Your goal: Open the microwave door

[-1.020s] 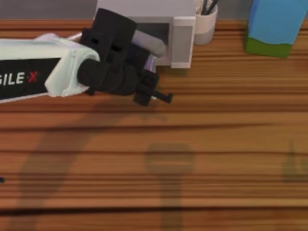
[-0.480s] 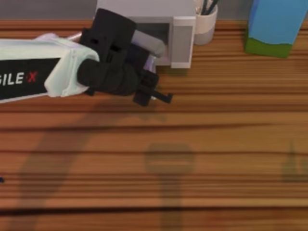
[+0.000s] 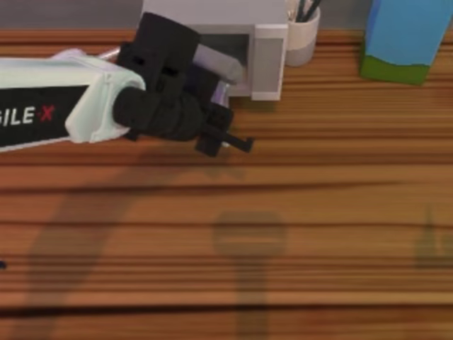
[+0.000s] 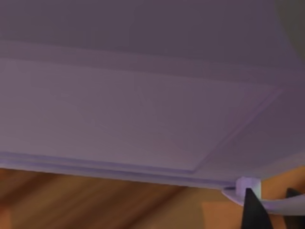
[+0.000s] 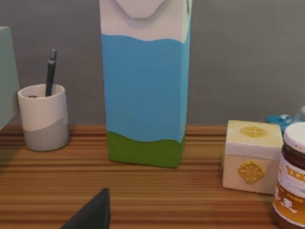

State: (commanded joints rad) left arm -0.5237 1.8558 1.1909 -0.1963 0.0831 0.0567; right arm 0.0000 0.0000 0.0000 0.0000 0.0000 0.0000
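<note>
The microwave stands at the table's back middle, its control strip facing the front. The microwave door is swung partly out, with the dark cavity showing behind it; my left arm covers most of it. In the left wrist view the lilac-grey door fills the picture. My left gripper is shut on the door's handle at its free edge. My right arm is out of the top view; one dark fingertip shows in its wrist view, holding nothing.
A white pen cup stands just right of the microwave. A blue-and-green carton is at the back right. Right of it sit a cream box and a jar.
</note>
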